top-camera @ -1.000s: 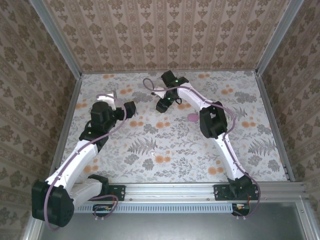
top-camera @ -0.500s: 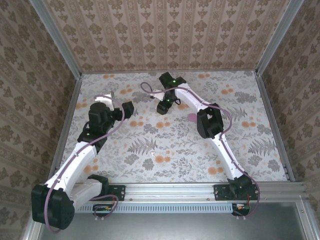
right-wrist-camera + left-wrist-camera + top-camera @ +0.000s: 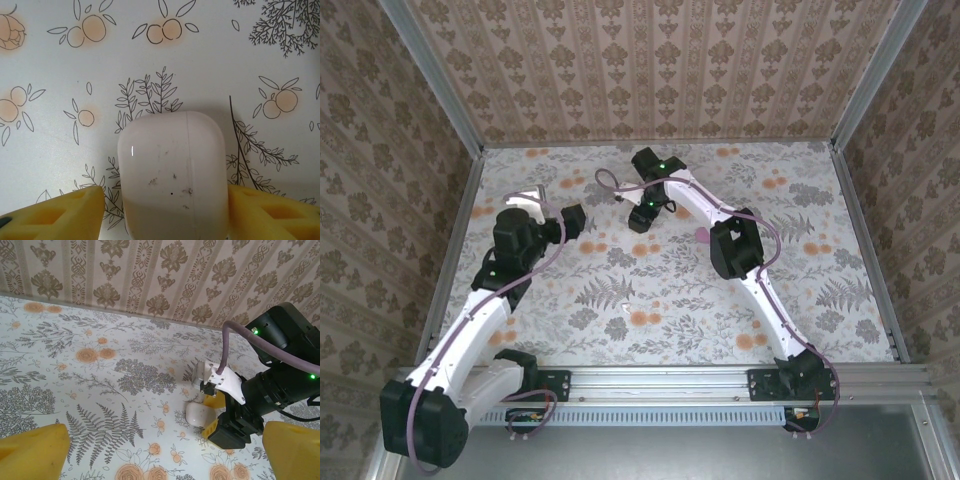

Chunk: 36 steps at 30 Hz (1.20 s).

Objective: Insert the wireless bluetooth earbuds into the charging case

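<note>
- The white charging case (image 3: pixel 172 175) lies flat on the flower-printed table (image 3: pixel 800 290), toward the back and near the middle. Its lid is down, and the seam shows as a thin closed line across the shell.
- The right gripper (image 3: pixel 165 196) sits low over the case with its jaws spread to either side of it. One yellow pad (image 3: pixel 65 212) has a sliver of table showing between it and the shell, while the other looks to be right against the case. I judge the case is straddled but not yet squeezed, and it rests on the table.
- The left gripper (image 3: pixel 162 450) hangs just to the left of the right one and faces it. Its yellow fingers are set wide apart with only printed table between them, so it carries nothing.
- A small pink object (image 3: pixel 703 236) lies on the table just beside the right arm's elbow. It is too small to tell whether it is a bud or another case.
- Progress, as a judgement: this is an early stage. The case is located and bracketed, but nothing has been put in at this moment.
- With the lid shut, whether any bud already sits inside cannot be told.
- Left to do, by my reading: firm up the hold on the case, get the lid open, pick up each earbud and seat it in its well, then close the lid.
</note>
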Motion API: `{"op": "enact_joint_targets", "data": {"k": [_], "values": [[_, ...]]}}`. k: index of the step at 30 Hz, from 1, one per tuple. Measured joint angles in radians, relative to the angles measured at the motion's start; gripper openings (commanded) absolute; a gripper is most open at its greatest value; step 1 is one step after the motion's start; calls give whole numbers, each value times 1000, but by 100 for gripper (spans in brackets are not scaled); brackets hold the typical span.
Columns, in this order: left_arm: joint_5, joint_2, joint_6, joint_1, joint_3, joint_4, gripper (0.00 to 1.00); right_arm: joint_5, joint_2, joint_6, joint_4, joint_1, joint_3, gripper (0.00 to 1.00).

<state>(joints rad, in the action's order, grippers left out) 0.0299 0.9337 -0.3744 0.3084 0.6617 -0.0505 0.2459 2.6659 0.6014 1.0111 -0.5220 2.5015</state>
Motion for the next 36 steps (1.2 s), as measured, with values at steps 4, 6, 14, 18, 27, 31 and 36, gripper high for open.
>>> {"op": "enact_joint_targets", "data": {"k": [4, 6, 14, 18, 27, 31, 36], "values": [[0, -8, 0, -3, -1, 11, 100, 0, 1, -3, -3, 0, 0, 63], [0, -12, 0, -3, -1, 16, 100, 0, 2, -3, -6, 0, 0, 63], [0, -15, -6, -3, -1, 17, 100, -4, 7, -3, -6, 0, 6, 64], [0, -15, -19, -3, -1, 17, 100, -8, 8, 0, -8, -1, 8, 55], [0, -15, -27, -3, -1, 17, 100, -13, 5, -28, -11, -2, 7, 42], [0, -15, -33, -3, -1, 17, 100, 5, -92, -29, -105, -6, -180, 41], [1, -14, -48, -3, -1, 17, 99, 50, -314, -43, -277, -32, -586, 41]]}}
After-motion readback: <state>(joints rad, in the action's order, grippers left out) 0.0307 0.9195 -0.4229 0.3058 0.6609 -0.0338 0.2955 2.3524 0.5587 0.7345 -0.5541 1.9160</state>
